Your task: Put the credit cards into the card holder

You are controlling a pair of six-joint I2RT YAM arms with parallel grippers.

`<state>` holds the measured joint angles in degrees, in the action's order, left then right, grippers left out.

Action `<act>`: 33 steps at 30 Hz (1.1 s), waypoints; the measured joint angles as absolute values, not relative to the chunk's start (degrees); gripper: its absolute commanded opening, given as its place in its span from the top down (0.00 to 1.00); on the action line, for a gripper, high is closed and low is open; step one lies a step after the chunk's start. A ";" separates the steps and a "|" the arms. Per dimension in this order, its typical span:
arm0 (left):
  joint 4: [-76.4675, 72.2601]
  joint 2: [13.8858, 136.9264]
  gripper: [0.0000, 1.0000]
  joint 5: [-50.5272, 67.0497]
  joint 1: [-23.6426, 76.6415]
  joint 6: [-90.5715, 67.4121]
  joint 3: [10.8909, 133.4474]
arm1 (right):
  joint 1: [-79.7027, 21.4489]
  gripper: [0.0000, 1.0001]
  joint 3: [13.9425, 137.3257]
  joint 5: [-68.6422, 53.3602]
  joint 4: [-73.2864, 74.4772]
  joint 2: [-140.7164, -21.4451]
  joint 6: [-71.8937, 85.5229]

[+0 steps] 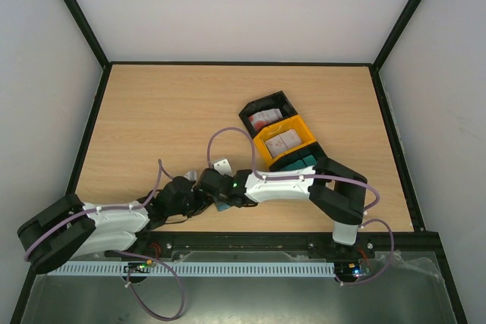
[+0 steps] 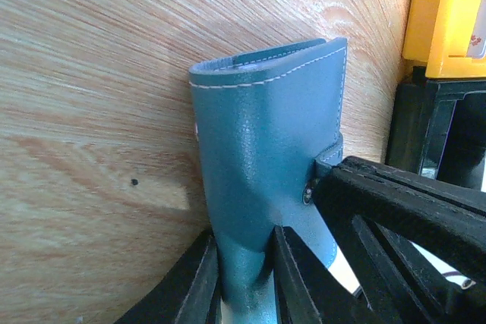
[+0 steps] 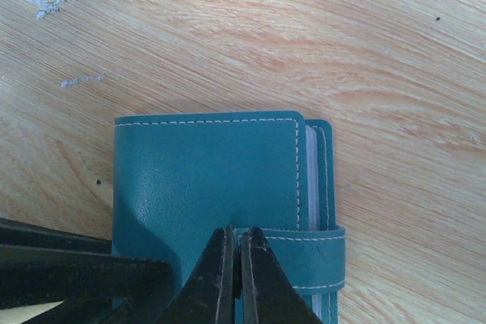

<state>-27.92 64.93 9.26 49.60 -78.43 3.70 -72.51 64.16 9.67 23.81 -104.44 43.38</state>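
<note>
squeezing card holder (image 2: 258, 134) between left fingers (image 2: 194, 290)

Top view: bright, even, diffuse light; walls (image 1: 243, 5) washed pale; soft, faint shadows under arms (image 1: 114, 221) by tabletop (image 1: 167, 111) near edge. Focus sharp throughout.
Left wrist view: wood grain smeared, soft away from wallet (image 2: 266, 149); yellow bin (image 2: 448, 13) near overexposed; soft shadow on wood left of wallet.
Right wrist view: wallet stitching crisp; right gripper (image 3: 238, 231) dark, out of focus; mild glare on wood beyond wallet.
</note>
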 measured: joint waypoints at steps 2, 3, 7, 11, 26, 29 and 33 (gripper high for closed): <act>-27.92 64.93 0.79 9.21 49.60 -78.52 3.70 | -72.69 0.98 64.51 10.22 23.99 -104.86 43.27; -27.92 64.93 0.79 9.21 49.60 -78.56 3.70 | -72.77 0.98 64.75 10.61 23.99 -105.10 43.27; -27.92 64.93 0.79 9.19 49.60 -78.70 3.70 | -73.23 0.98 65.19 11.86 23.90 -105.89 43.27; -27.94 64.97 0.79 9.17 49.60 -78.74 3.70 | -73.84 0.98 65.12 12.69 23.66 -106.13 43.31; -27.92 64.99 0.79 9.04 49.65 -78.94 3.70 | -73.60 0.98 62.98 12.19 21.58 -104.40 43.90; -27.92 64.99 0.79 8.80 49.84 -78.94 3.70 | -72.93 0.98 63.00 10.70 22.09 -103.94 43.68; -27.92 64.99 0.78 8.75 49.87 -78.91 3.70 | -72.75 0.98 63.05 10.00 22.46 -103.79 42.83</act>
<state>-27.92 64.99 8.75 49.87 -78.91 3.70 -72.75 63.05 10.00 22.46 -103.79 42.83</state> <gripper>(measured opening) 0.215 0.022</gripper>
